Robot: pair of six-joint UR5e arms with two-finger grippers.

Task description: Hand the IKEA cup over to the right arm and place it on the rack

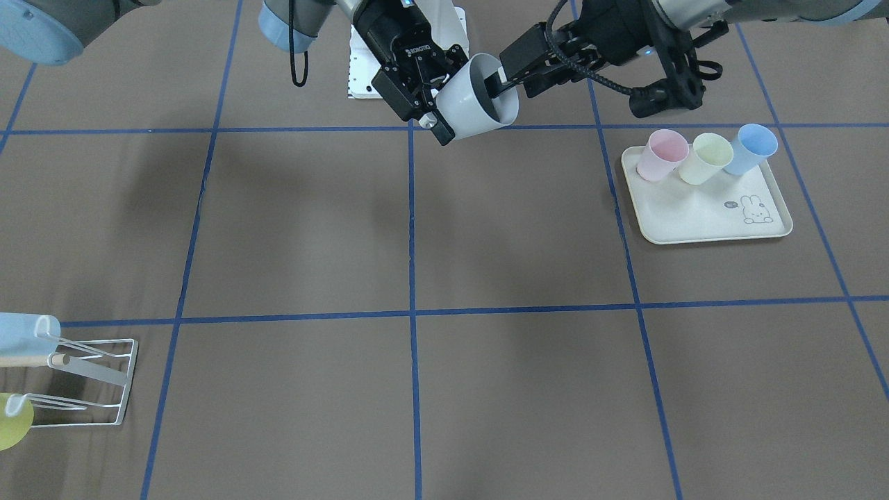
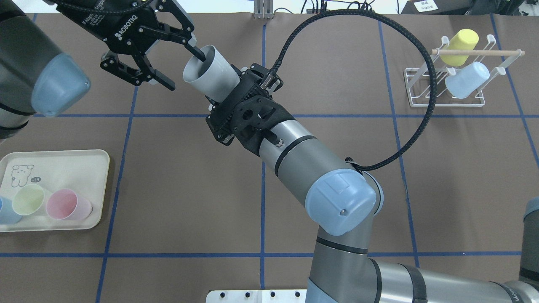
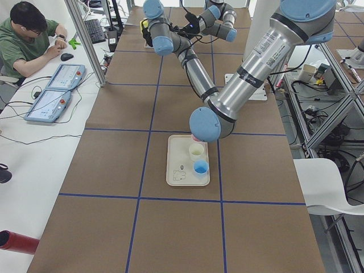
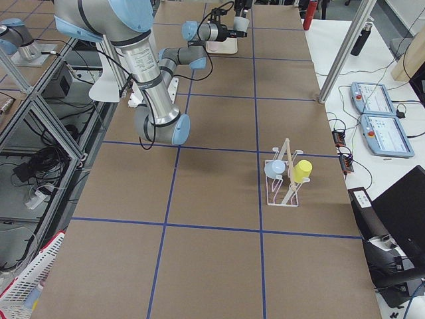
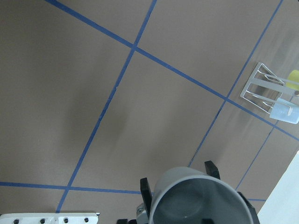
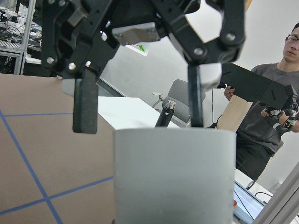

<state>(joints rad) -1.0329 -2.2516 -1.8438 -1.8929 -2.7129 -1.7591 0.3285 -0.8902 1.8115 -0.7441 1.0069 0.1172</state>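
Aloft over the table (image 2: 168, 189), grey IKEA cup (image 2: 210, 69) clamped in right gripper (image 2: 230, 86) jaws, left gripper (image 2: 183, 69) jaws spread wide, one finger (image 2: 197, 52) inside the rim.

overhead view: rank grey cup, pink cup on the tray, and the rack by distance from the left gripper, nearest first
From the left gripper:
1. grey cup: right at the gripper, one finger inside its rim.
2. pink cup: on the tray, lower left of the view.
3. rack: far right side of the table.
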